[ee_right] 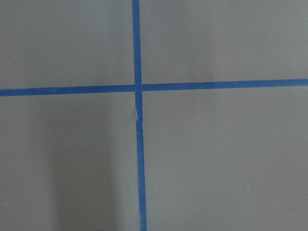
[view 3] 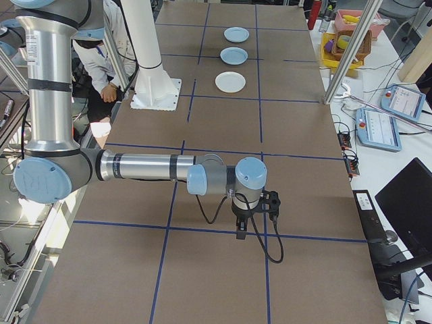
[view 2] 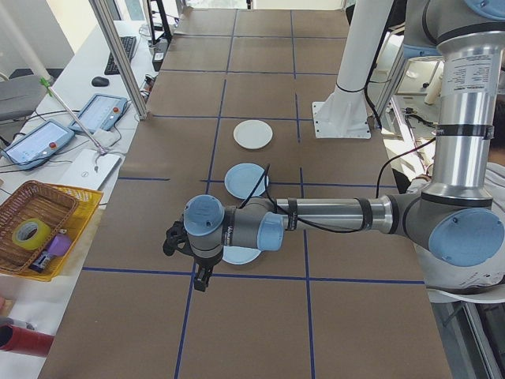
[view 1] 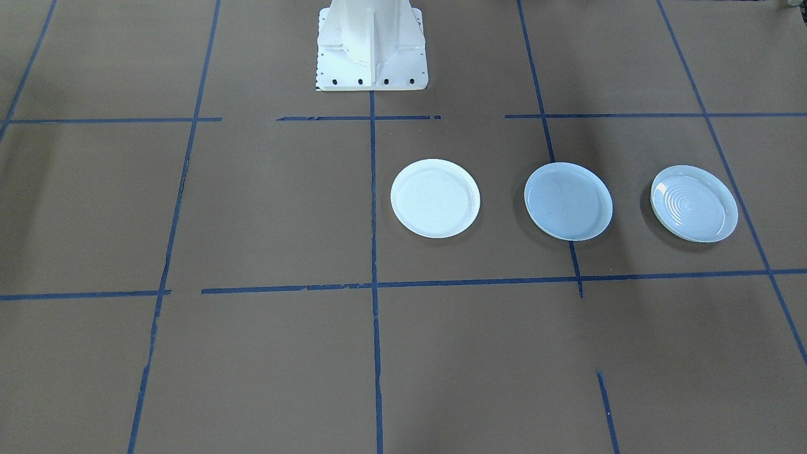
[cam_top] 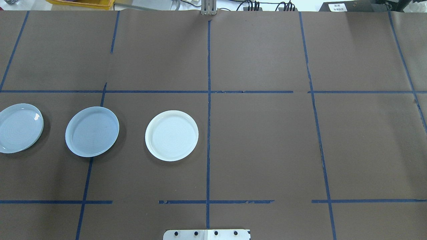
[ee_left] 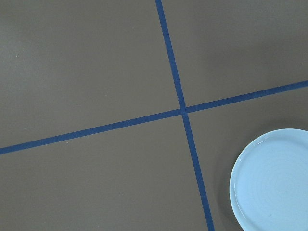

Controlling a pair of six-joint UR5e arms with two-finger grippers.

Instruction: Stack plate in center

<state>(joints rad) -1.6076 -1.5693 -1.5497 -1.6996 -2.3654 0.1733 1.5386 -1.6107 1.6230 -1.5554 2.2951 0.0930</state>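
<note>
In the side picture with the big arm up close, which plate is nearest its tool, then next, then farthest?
Measured from the left tool:
1. Ringed blue-grey plate, partly hidden behind the wrist.
2. Smooth pale blue-grey plate, middle of the row.
3. Bright white plate, farthest, near the robot's base.

Being covered in part by the left arm (view 2: 316, 215) in the left-end view: the ringed plate (view 2: 237, 254). Running off the frame's edge beside the smooth plate (cam_top: 92, 131): that ringed plate again. Showing too small for judging either gripper's jaws.

You get even, bright light from above; each plate throws a soft shadow, a small glare spot marks the ringed plate (cam_top: 19, 128), and focus is sharp.
</note>
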